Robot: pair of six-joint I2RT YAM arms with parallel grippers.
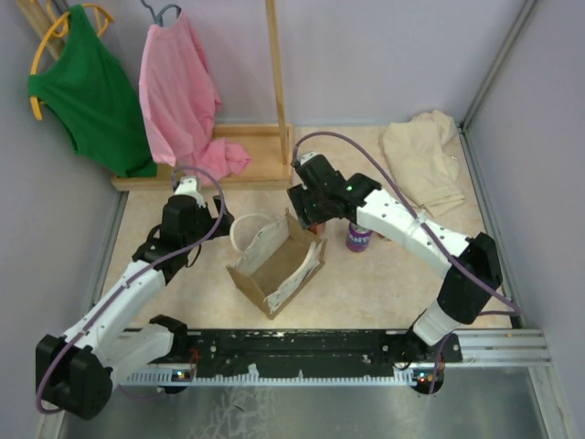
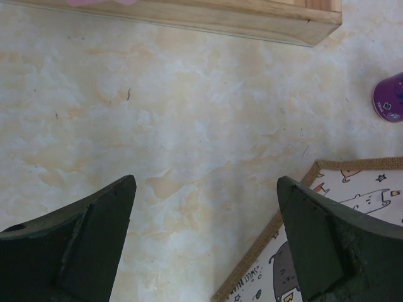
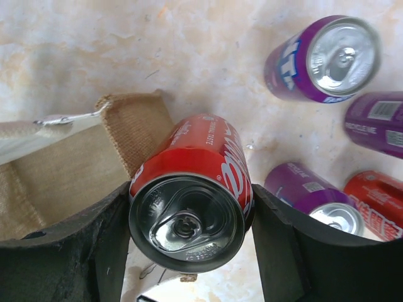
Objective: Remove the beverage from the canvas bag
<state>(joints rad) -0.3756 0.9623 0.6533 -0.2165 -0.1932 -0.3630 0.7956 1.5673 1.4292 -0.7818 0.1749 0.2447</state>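
The canvas bag (image 1: 279,265) stands open in the middle of the table, tan with a printed side. My right gripper (image 1: 311,215) hovers over the bag's far corner. In the right wrist view it (image 3: 189,226) is shut on a red cola can (image 3: 195,195), held above the bag's burlap corner (image 3: 135,129). My left gripper (image 1: 196,215) is left of the bag; in the left wrist view it (image 2: 204,207) is open and empty over bare table, with the bag's printed side (image 2: 352,207) at lower right.
Several purple and red cans stand or lie right of the bag (image 1: 358,236), among them an upright purple one (image 3: 324,60). A wooden rack base (image 2: 252,19) with green and pink clothes lies behind. A beige cloth (image 1: 425,160) is at the back right.
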